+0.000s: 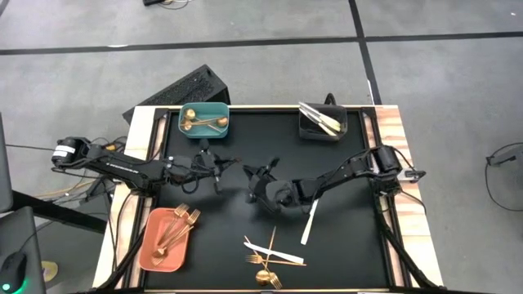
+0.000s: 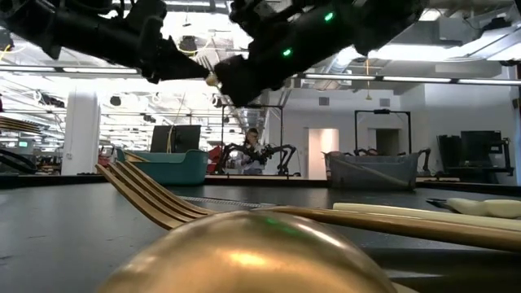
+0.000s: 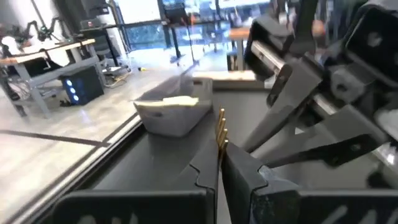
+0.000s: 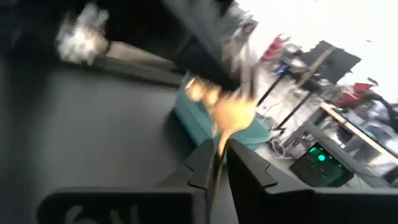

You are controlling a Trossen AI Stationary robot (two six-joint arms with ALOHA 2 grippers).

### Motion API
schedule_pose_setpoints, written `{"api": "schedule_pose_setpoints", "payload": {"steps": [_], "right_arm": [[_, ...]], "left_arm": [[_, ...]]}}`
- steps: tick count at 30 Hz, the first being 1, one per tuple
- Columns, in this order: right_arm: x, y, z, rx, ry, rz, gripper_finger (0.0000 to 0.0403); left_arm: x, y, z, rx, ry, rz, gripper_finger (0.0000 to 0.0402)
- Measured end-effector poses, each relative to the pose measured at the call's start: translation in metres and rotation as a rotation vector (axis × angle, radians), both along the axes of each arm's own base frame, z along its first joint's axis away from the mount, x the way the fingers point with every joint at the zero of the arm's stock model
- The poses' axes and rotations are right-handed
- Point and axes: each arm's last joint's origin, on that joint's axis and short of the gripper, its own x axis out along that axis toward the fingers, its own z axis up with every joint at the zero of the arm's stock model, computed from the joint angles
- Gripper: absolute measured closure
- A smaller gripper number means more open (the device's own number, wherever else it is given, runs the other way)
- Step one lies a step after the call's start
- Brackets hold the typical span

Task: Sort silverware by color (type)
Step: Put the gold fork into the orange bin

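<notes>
Gold spoon fills low foreground, unsorted; left gripper clamped on fork, right gripper narrow around same fork — mid-frame handoff likely.

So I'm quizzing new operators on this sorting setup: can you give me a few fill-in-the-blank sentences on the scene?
1. The salmon bin holds gold ____.
2. The white knives lie in the ____ bin.
3. The left gripper is shut on a slim ____-coloured utensil.
4. The teal bin sits at the table's far ____ side.

Missing words: forks; dark; gold; left
</notes>
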Motion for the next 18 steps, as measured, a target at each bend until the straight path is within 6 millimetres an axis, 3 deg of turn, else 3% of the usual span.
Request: {"api": "schedule_pose_setpoints", "payload": {"steps": [4,8,15,18], "right_arm": [[-0.012,0.012,0.014,-0.037,0.101,0.043,0.0310],[-0.028,0.017,0.040,0.005,0.120,0.076,0.0295],[-0.048,-0.002,0.049,0.113,0.195,0.148,0.0297],[-0.048,-0.014,0.046,0.138,0.202,0.110,0.0303]], "left_arm": [[-0.006,0.001,0.014,0.029,0.134,0.013,0.0401],[-0.020,0.000,0.045,-0.060,0.337,0.011,0.0401],[-0.059,-0.013,0.118,-0.549,0.698,-0.320,0.0402],[-0.074,-0.019,0.134,-0.651,0.802,-0.340,0.0401]]}}
